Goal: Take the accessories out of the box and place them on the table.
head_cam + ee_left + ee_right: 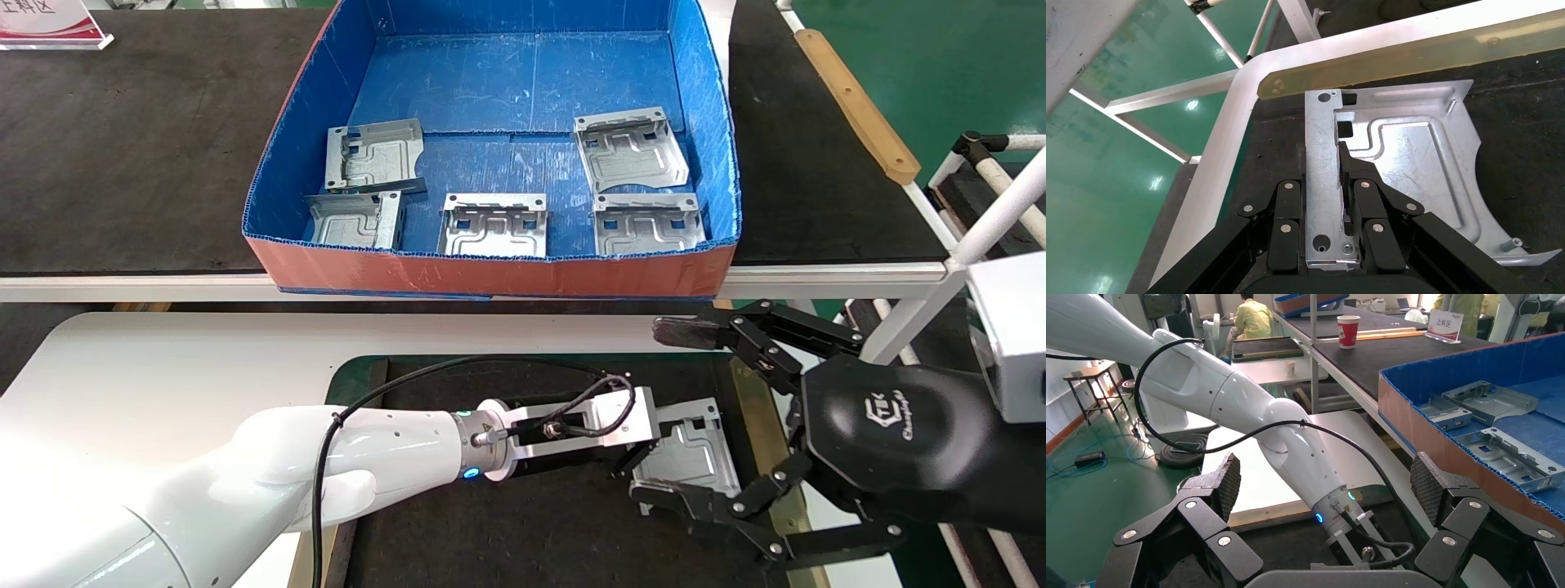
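The box (pixel 490 273) stands on the dark bench and holds several silver plates, among them one at the near middle (pixel 493 224) and one at the far right (pixel 629 149). My left gripper (pixel 645 461) (pixel 1321 184) is shut on the bent flange of one more plate (pixel 695 453) (pixel 1407 159). It holds this plate flat, low over the right part of the dark mat (pixel 531 523) on the white table (pixel 163 367); I cannot tell whether the plate touches the mat. My right gripper (pixel 674 412) (pixel 1327 481) is wide open and empty, its fingers spread on either side of the left wrist.
The long dark bench (pixel 122 163) with its white rail lies behind the table. A tan strip (pixel 854 106) lies on the bench's right edge and white frame tubes (pixel 1005 212) stand at the right. A sign (pixel 49 20) stands at the far left. The box wall (pixel 1438 441) is beside the right gripper.
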{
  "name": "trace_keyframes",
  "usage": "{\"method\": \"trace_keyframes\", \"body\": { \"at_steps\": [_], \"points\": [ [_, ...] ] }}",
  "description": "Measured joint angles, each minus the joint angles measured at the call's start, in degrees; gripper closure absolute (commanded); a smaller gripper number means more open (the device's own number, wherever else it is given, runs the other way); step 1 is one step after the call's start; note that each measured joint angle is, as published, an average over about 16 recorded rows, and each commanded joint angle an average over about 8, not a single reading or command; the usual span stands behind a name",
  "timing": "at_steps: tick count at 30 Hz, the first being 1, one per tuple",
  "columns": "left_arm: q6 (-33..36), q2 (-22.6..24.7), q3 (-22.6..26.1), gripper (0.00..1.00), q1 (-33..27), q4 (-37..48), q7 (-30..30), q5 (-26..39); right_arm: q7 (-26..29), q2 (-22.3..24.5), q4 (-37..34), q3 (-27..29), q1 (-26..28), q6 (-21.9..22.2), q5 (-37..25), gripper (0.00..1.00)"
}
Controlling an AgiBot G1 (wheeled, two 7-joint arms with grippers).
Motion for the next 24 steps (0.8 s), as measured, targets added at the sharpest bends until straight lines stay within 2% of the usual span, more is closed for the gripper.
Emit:
{"method": "trace_keyframes", "body": {
  "at_steps": [15, 24],
  "points": [
    [0.1, -0.2, -0.5, 0.00, 0.1, -0.2, -0.3, 0.3, 0.0, 0.0, 0.0, 0.0, 0.0, 0.0, 0.0, 0.00],
    [3.4, -3.0, -4.5, 0.00, 1.4, -2.6, -3.5, 0.8, 0.0, 0.0, 0.0, 0.0, 0.0, 0.0, 0.0, 0.00]
  ]
}}
